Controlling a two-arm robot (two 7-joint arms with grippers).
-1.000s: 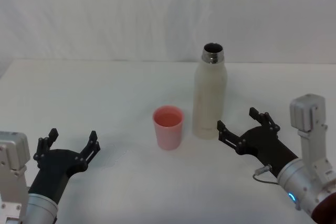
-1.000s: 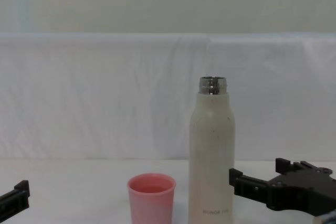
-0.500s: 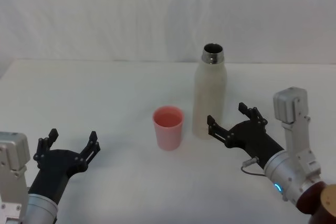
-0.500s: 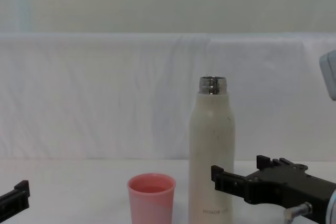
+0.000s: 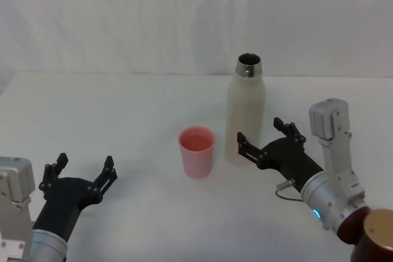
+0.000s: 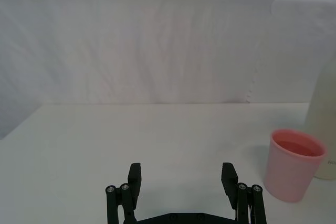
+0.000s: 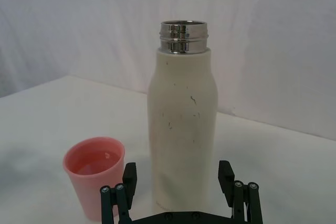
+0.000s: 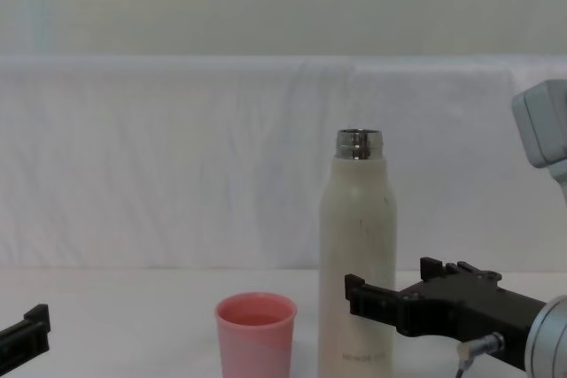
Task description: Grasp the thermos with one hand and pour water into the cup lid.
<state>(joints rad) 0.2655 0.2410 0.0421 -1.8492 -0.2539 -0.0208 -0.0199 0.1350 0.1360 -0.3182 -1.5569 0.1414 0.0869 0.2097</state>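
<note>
The thermos (image 5: pixel 246 115) is stood upright and uncapped on the white table (image 5: pixel 123 115), with the cup lid (image 5: pixel 197 150) just beside it on the robot's left. The right gripper (image 5: pixel 264 142) is held wide at the thermos's lower body, fingers apart from it. The left gripper (image 5: pixel 78 173) is kept low and spread, well apart.

Cream thermos (image 5: pixel 245 115) (steel neck), pink cup lid (image 5: pixel 196 150).

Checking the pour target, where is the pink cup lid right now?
In the head view the pink cup lid stands upright mid-table, just left of the thermos.
</note>
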